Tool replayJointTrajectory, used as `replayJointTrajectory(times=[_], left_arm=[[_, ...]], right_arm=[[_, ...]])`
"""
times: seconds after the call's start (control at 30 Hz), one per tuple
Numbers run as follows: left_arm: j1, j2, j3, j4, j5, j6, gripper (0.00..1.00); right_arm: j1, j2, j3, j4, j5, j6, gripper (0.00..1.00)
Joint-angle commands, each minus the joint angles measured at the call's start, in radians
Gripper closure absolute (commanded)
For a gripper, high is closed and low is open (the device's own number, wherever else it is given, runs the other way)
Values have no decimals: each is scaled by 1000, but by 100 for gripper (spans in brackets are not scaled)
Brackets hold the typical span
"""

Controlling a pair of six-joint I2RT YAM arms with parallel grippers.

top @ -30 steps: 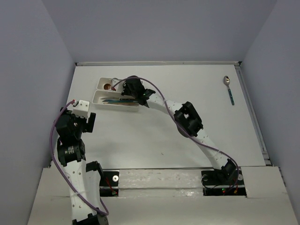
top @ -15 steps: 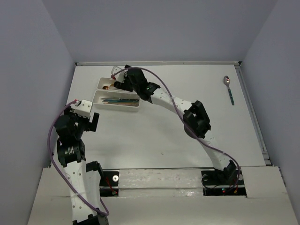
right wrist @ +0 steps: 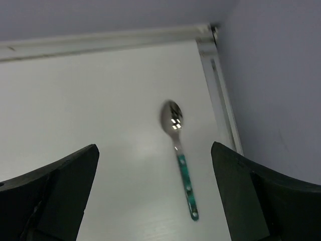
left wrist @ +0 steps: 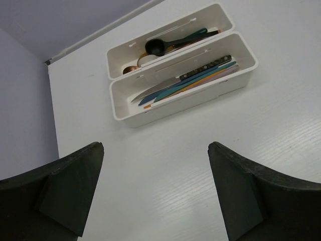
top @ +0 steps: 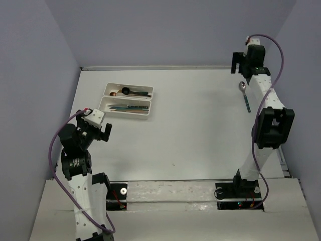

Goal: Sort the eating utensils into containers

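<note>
Within the last second the right arm swung away from the white trays [left wrist: 175, 103], where we had seen it bent over the far compartment, and crossed the table to the far right corner. The right gripper [top: 239, 63] was now above the last loose utensil, a silver spoon with a teal handle [top: 245, 98] lying flat near the right edge rail, bowl toward the back wall. In the wrist view its fingers stood wide apart with nothing between them and the spoon lay between and below them, untouched. The far tray held the spoons, a black spoon [left wrist: 155, 46] on top, and the near tray held the knives [left wrist: 185, 80] side by side. The left gripper [top: 102, 131] had barely shifted, just near of the trays, fingers apart and empty. We judged the sorting nearly finished, with this one spoon left to grasp and carry to the far tray.
</note>
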Motion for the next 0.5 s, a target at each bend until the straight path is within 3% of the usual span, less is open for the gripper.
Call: replayJointTrajectory(times=[0.0, 0.17, 0.33, 0.47], left_arm=[[-16, -14, 25, 35, 66, 7, 1], [-19, -18, 24, 34, 62, 7, 1], [-19, -15, 25, 29, 73, 13, 1], [-21, -11, 25, 37, 50, 4, 1]], right_arm=[[-137, 41, -151, -120, 7, 133, 0], [-264, 119, -201, -113, -42, 151, 2], [-265, 182, -197, -112, -201, 62, 15], [-265, 239, -195, -117, -116, 49, 15]])
